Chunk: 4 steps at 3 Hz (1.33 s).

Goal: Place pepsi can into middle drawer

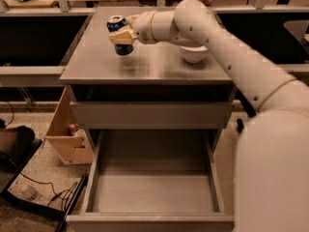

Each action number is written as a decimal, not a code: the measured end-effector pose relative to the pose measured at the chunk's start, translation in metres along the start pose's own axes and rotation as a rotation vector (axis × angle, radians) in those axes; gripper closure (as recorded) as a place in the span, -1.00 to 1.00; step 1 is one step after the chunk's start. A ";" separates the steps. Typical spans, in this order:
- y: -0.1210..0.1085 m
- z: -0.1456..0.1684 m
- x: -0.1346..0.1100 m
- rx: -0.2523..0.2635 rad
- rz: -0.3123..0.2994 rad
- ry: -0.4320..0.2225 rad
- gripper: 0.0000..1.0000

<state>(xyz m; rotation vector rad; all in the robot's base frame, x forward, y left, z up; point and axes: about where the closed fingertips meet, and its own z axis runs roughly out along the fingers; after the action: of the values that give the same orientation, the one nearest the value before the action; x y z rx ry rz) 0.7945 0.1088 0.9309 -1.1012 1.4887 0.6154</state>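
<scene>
Blue can [116, 23] is clamped between the jaws of my gripper [120, 36], just clear of the cabinet top [145, 66]. The open drawer [152, 197] lies well below and forward of the jaws, so I'd clear the top's front edge before lowering gently.

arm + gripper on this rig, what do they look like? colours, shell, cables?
Arm: smooth white rounded shell, thick tubular links, thin yellowish rings at the joints, small dark dots, no cables showing. Gripper, at the pepsi can over the cabinet top: stubby cream-yellow fingers.
</scene>
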 end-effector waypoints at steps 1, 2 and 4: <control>0.028 -0.061 -0.024 0.045 -0.024 0.066 1.00; 0.066 -0.113 -0.034 0.088 -0.025 0.106 1.00; 0.154 -0.144 0.073 0.069 0.079 0.150 1.00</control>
<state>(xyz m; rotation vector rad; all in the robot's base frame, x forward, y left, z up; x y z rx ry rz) 0.5967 0.0296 0.8650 -1.0583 1.6767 0.5411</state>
